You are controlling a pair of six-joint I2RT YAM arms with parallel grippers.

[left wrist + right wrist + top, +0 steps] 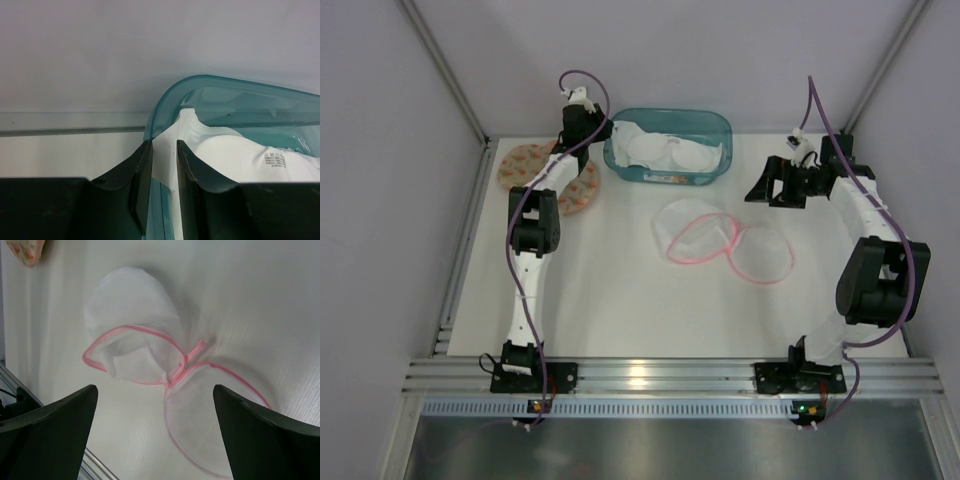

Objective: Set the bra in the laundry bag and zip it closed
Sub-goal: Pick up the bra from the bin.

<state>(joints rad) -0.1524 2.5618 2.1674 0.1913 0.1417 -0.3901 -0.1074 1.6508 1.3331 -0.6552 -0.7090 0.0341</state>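
The bra (660, 150) lies bunched in a teal bin (720, 125) at the 12 o'clock edge of the table (600, 300). One white end of it is draped up over the bin's rim at the 9 o'clock corner. The left pincer (164, 146) is at that corner, its jaws drawn narrow with the white fabric not yet pinched between the two fingers and the teal rim just below them. A printed care label shows on the fabric inside the bin, toward 3 o'clock from the fingers.

The laundry bag (705, 235), white mesh with pink trim, lies unzipped near the middle of the table, toward 6 o'clock from the bin and well apart from it. One half stands up as a loose dome, and the other lies flat beside it at its 4 o'clock side. The two halves meet at a short pink strip.

The right pincer (155, 387) hangs over the 3 o'clock side of the table with its jaws spread wide and nothing between them. From its wrist camera the bag is seen lying on the table past the fingers.

A round floral cloth piece (525, 170) lies at the table's 10 o'clock corner, partly under the left arm.
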